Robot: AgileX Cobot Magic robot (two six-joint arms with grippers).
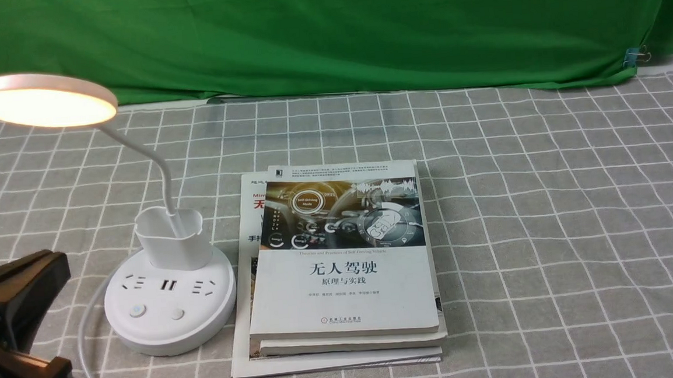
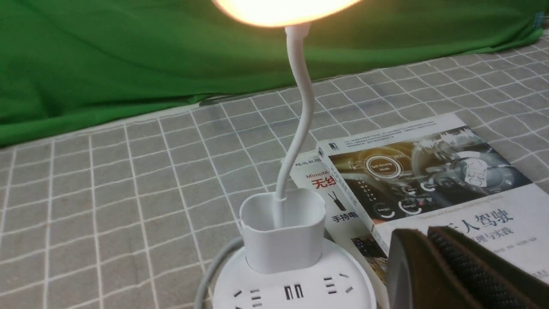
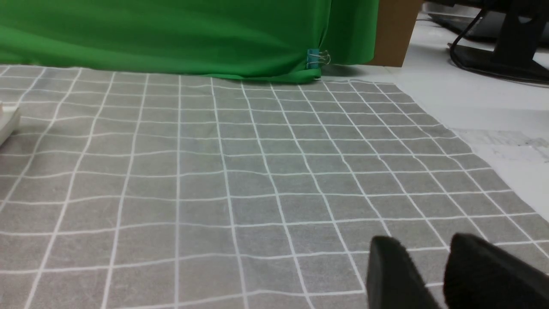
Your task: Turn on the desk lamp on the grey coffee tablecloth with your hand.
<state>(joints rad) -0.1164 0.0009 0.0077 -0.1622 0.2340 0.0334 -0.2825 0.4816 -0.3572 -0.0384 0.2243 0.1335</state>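
Note:
The desk lamp (image 1: 171, 298) stands on the grey coffee tablecloth (image 1: 549, 228) at the near left. Its disc head (image 1: 45, 101) glows warm and lit. Its round base carries sockets and two buttons (image 1: 137, 310). My left gripper (image 1: 23, 325) is at the bottom left, beside the base and apart from it. In the left wrist view the left gripper (image 2: 414, 234) has its jaws together and holds nothing, with the lamp base (image 2: 296, 292) and the books ahead of it. My right gripper (image 3: 424, 244) hovers low over bare cloth with a narrow gap between its jaws, and is empty.
A stack of books (image 1: 341, 259) lies just right of the lamp base. The lamp's white cable (image 1: 87, 356) runs off the near edge. A green backdrop cloth (image 1: 327, 32) hangs at the back, with a clip (image 1: 633, 57) on its right end.

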